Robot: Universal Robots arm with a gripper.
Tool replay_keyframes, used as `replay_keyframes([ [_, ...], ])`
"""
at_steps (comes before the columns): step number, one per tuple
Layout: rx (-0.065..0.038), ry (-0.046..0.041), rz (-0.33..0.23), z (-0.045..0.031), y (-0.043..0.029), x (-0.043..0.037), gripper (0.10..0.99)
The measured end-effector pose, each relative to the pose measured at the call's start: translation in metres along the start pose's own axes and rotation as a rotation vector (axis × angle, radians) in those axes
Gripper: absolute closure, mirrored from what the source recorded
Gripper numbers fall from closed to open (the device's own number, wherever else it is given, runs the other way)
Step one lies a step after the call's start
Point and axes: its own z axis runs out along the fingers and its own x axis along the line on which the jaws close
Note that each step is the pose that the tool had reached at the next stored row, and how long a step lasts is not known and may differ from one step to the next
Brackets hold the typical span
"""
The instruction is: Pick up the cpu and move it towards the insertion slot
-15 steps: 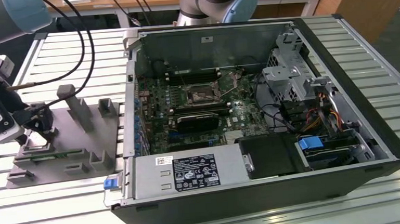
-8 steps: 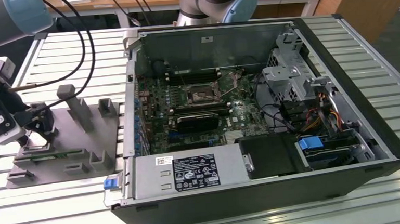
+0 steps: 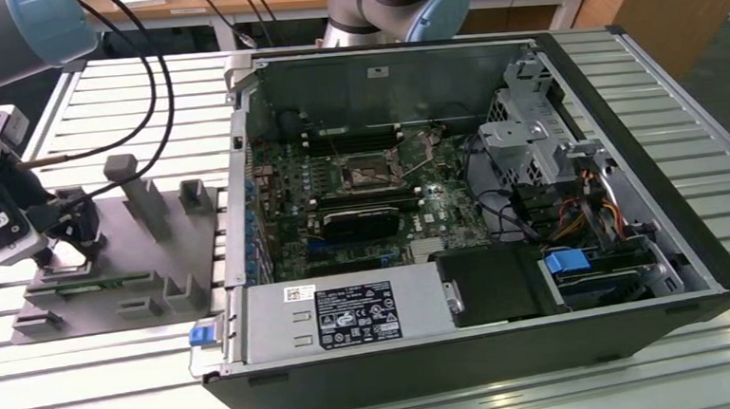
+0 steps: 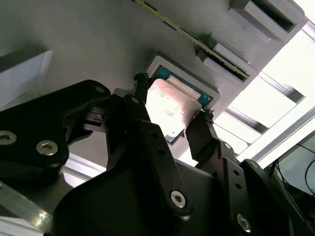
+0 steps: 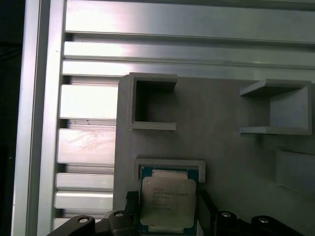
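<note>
- The open computer case lies on the slatted table, taking up most of the exterior view's right.
- The grey fixture plate sits beside it at the exterior view's left, and the arm is working there.
- The insertion slot is on the board inside the case, well apart from the chip.
- The gripper hangs low over the plate's square pocket. It is narrowed to chip width and grasps the cpu by two opposite edges.
- The cpu is at the pocket, between the black fingers (I cannot tell whether it has cleared the pocket's rim).
- The lift probably wants a straight, level rise, with an even squeeze so the chip neither tilts nor scrapes the pocket walls.
</note>
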Motion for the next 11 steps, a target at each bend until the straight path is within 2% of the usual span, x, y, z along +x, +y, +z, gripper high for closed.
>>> replay_keyframes([
  [11, 0.000, -0.0003, 0.004, 0.0039, -0.0001, 0.0001, 0.498],
])
